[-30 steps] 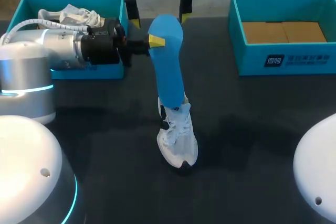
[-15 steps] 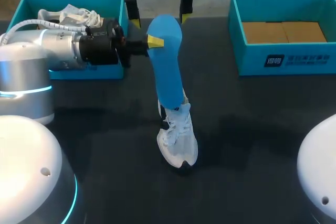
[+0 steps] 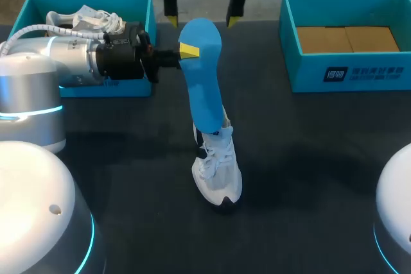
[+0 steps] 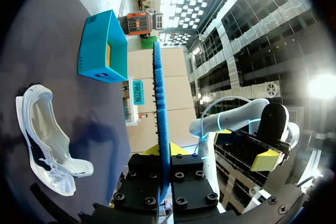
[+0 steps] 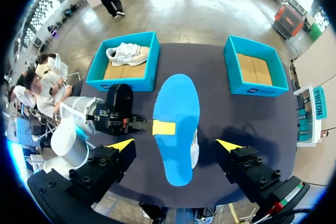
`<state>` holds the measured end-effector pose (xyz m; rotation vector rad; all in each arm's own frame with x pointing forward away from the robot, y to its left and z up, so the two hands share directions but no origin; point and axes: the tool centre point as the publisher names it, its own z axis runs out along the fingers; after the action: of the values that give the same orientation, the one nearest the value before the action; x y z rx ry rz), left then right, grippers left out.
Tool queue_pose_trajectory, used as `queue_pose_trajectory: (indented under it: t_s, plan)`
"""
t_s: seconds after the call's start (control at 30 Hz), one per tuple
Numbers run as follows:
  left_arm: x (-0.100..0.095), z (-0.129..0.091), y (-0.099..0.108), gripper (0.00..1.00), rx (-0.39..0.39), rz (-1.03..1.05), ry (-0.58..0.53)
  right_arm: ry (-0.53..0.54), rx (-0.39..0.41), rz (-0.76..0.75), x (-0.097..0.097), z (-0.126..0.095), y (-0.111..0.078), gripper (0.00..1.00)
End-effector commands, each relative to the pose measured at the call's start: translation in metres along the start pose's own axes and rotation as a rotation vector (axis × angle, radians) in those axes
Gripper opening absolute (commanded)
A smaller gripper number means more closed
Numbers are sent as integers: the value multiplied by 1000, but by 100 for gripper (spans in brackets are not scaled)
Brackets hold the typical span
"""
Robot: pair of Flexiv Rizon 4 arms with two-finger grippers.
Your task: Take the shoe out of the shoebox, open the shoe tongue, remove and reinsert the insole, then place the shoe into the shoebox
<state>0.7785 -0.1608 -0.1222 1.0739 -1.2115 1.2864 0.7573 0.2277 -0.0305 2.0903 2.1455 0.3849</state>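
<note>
**While my left end effector clamps the insole, the shoe stands on the table**

From the head view, my left end effector (image 3: 186, 51) is clamped on the blue insole (image 3: 204, 88), held roughly flat over the white shoe (image 3: 218, 168). The shoe stands on the table (image 3: 308, 158) between teal shoeboxes (image 3: 347, 75). My right end effector (image 3: 202, 18) hangs beyond the insole's top, fingers apart.

Left wrist: the insole (image 4: 159, 129) shows edge-on between my fingers, with the shoe (image 4: 44, 140) on the table beside it.

Right wrist: my fingers spread wide on either side of the insole (image 5: 176, 103), touching nothing.

Head: high behind, down onto table (image 3: 308, 158); right wrist: overhead; left wrist: close, edge-on; shared: insole (image 3: 202, 75).
</note>
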Motion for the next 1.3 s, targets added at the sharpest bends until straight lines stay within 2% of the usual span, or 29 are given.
queue_pose_trajectory:
  t_s: [0.03, 0.17, 0.27, 0.3, 0.37, 0.73, 1.3]
  plan:
    - [0, -2, 2, 0, -12, -3, 10, 183, -27, 8, -24, 1, -3, 100]
    - [1, -3, 4, 0, -32, -3, 13, 228, -33, -21, -34, 1, -3, 100]
    - [1, -3, 4, 0, -41, 1, 14, 317, -57, -28, -39, 0, -3, 100]
    - [1, -3, 4, 0, -42, 1, 13, 386, -61, -4, -39, -1, -3, 100]
    - [1, -3, 4, 0, -42, 2, 14, 419, -62, -32, -42, 0, -3, 100]
    - [2, -4, 3, 0, -42, 7, 15, 722, -61, 26, -56, 6, -2, 100]
    - [2, -9, 2, 0, -27, 12, 11, 992, -38, 28, -67, 18, -8, 100]
